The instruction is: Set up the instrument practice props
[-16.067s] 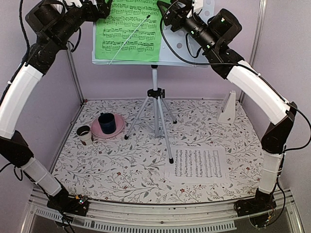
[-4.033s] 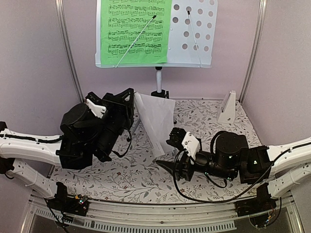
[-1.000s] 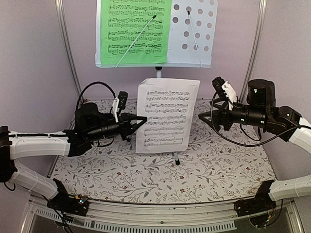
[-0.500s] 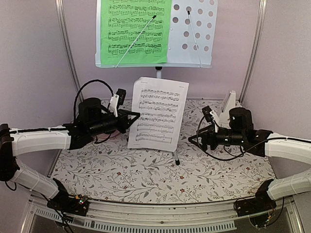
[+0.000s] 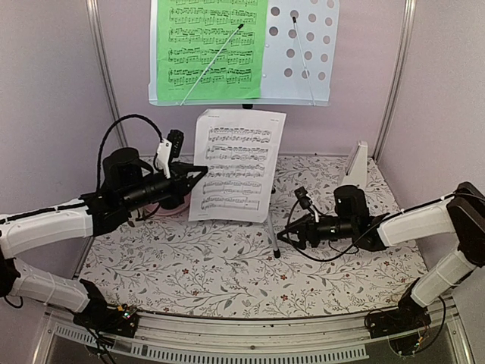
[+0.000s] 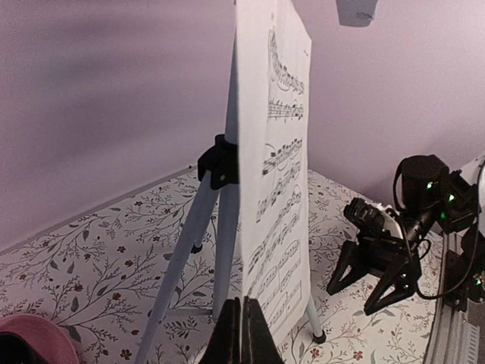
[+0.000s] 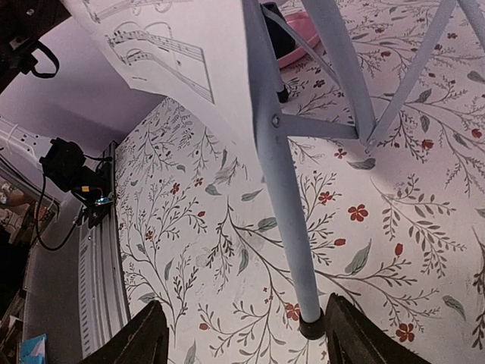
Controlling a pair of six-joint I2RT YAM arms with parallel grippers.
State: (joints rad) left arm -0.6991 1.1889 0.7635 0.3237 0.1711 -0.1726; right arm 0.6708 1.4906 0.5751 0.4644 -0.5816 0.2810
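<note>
One white sheet (image 5: pixel 236 167) hangs upright in front of the stand's pole. The left gripper (image 5: pixel 201 172) has its fingers closed tight on the sheet's left edge. A moment ago the paper was lower and more to the right. Now it has gone up, nearer the desk of the music stand (image 5: pixel 303 57). The right gripper (image 5: pixel 285 235) has dropped low by a tripod foot (image 7: pixel 311 327). Its fingers are spread wide and hold nothing.

I think the sheet belongs on the bare half with holes, beside the green sheet (image 5: pixel 208 49). A thin wire arm (image 5: pixel 303 53) crosses that half and could catch the paper. The metronome (image 5: pixel 355 168) stands by the back wall, well apart. A pink plate (image 6: pixel 30 345) peeks out near the left arm.
</note>
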